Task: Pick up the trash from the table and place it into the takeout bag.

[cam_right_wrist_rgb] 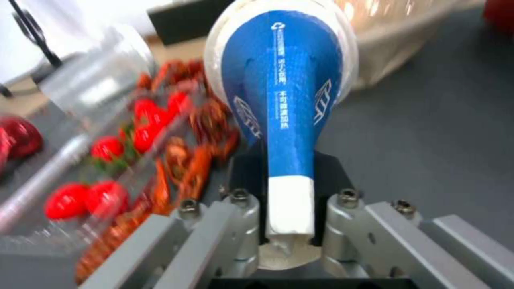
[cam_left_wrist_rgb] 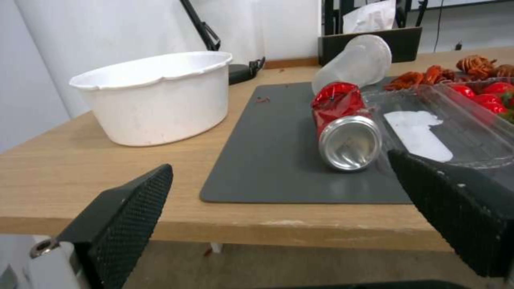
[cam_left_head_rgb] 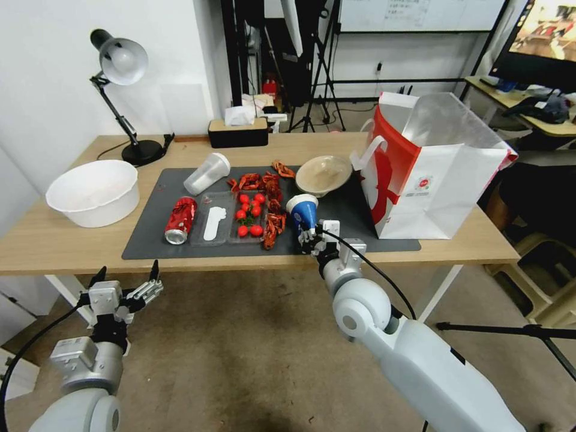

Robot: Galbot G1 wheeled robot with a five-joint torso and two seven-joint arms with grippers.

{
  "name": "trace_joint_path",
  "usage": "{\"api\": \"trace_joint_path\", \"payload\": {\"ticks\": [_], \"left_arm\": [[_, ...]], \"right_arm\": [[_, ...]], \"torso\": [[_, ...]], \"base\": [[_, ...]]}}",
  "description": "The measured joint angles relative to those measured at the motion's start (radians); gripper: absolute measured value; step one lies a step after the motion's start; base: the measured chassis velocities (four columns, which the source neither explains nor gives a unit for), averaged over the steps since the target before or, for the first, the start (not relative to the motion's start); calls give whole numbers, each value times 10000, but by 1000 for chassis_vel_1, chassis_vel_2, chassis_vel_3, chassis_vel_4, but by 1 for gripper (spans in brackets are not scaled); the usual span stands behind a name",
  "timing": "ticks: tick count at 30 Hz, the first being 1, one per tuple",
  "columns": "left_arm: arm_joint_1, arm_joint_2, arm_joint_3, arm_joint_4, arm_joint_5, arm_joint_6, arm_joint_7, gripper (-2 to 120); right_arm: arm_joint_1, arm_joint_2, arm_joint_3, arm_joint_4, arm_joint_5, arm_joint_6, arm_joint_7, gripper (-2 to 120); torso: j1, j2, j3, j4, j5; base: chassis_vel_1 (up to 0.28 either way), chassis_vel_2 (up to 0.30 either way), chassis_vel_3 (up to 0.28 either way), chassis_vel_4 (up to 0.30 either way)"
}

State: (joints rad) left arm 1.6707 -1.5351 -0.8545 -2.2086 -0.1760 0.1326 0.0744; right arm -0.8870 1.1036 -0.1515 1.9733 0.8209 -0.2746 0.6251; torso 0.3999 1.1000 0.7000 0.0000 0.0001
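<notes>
Table [cam_left_head_rgb: 54, 243] of long light wood carries your tall white-and-red paper takeout bag [cam_left_head_rgb: 433, 174] at its right end, while your right gripper [cam_left_head_rgb: 311, 236] pinches the squashed base of the blue paper cup [cam_right_wrist_rgb: 286, 104] over the dark grey mat [cam_left_head_rgb: 150, 237], and your left gripper [cam_left_head_rgb: 125, 281] hangs spread before the table edge.

I work in what looks like a lab or recording studio: behind my table [cam_left_head_rgb: 72, 240] stand tripods [cam_left_head_rgb: 318, 66] and light stands, a whiteboard [cam_left_head_rgb: 420, 15] hangs on the far wall, and a large monitor [cam_left_head_rgb: 543, 42] sits over a cluttered desk [cam_left_head_rgb: 522, 99] beyond the right edge.
</notes>
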Motion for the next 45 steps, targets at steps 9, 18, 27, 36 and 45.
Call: {"api": "trace_joint_path", "payload": {"ticks": [9,18,27,36,45], "left_arm": [[12,-42,132,-13,82,-12,5,100],[32,-101,284,-68,198,-31,6,100],[60,-106,329,-97,224,-70,10,100],[52,-89,324,-104,223,-98,11,100],[53,-51,295,-79,214,-109,12,100]], "right_arm": [[-153,-791,1600,1869,6,517,-1026,3],[1389,-2089,3518,2346,1059,804,-1182,3],[2741,-2498,4421,1190,1582,-539,624,3],[2866,-2336,4405,307,1842,-1584,1844,6],[3050,-2161,4298,58,2010,-1973,2159,41]], "torso": [[0,0,-1,0,0],[0,0,0,1,0],[3,0,0,-1,1],[2,0,0,0,1],[2,-1,1,0,-2]], "base": [[0,0,0,0],[0,0,0,0],[0,0,0,0],[0,0,0,0],[0,0,0,0]]}}
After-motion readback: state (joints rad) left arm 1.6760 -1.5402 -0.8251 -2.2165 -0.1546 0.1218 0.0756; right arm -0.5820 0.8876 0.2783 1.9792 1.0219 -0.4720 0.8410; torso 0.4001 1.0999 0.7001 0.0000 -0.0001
